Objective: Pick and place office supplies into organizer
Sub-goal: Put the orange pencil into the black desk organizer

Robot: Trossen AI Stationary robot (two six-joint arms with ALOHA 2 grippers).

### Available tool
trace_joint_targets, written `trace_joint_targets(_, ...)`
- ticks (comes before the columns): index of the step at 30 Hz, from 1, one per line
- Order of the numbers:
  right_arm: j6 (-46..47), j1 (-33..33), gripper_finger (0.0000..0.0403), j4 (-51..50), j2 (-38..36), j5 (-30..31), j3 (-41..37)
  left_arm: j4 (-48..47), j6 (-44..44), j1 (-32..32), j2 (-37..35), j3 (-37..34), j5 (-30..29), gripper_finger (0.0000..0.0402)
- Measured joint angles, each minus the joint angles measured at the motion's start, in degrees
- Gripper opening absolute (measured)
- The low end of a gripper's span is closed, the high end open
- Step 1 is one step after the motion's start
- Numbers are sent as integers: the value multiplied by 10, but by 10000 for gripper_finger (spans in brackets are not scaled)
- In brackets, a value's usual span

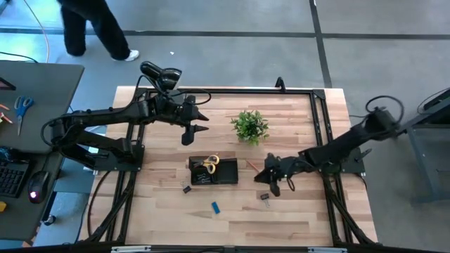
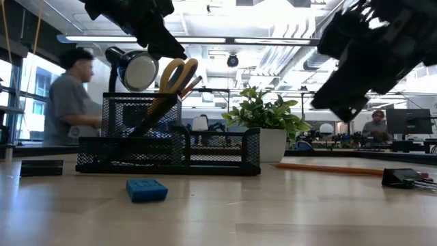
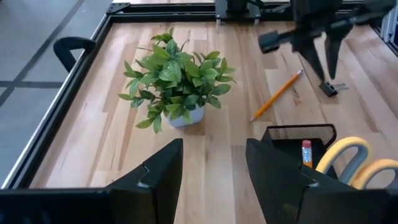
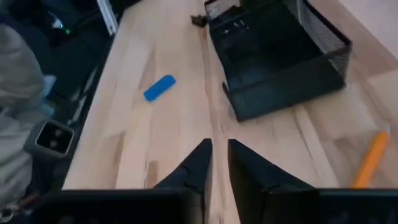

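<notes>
The black mesh organizer stands mid-table with yellow-handled scissors upright in its cup. On the wood lie an orange pencil, a blue eraser and two black binder clips. My right gripper hovers low, right of the organizer, between the pencil and the right clip. Its fingers stand a narrow gap apart with nothing between them. My left gripper hangs open and empty above the table, beyond the organizer and left of the plant.
A small potted plant stands behind the organizer. A black gooseneck lamp sits at the far left edge. A dark side desk with blue scissors, a keyboard and a mouse lies left of the table. A person shows beyond the table.
</notes>
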Motion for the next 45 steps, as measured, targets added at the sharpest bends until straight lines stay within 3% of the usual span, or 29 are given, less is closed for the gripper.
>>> trace_joint_targets(5, -94, -13, 55, 25, 39, -2, 0, -3, -21, 0, 0, 0, 0, 165)
trace_joint_targets(17, -76, -19, 21, 121, 5, -36, 0, -18, -39, 0, 0, 0, -2, 165)
trace_joint_targets(22, -150, -15, 18, 159, 5, -4, 0, -17, -58, 0, 0, 0, -2, 165)
trace_joint_targets(37, -181, -13, 2, 167, 4, 35, 11, 1, -70, -5, 9, -1, -4, 165)
trace_joint_targets(40, -173, -9, 3, 120, 4, 55, 33, 4, -70, -9, 21, -1, -8, 165)
trace_joint_targets(45, -188, 38, 1, -130, 4, 207, 122, 16, -71, -13, 34, 0, -7, 165)
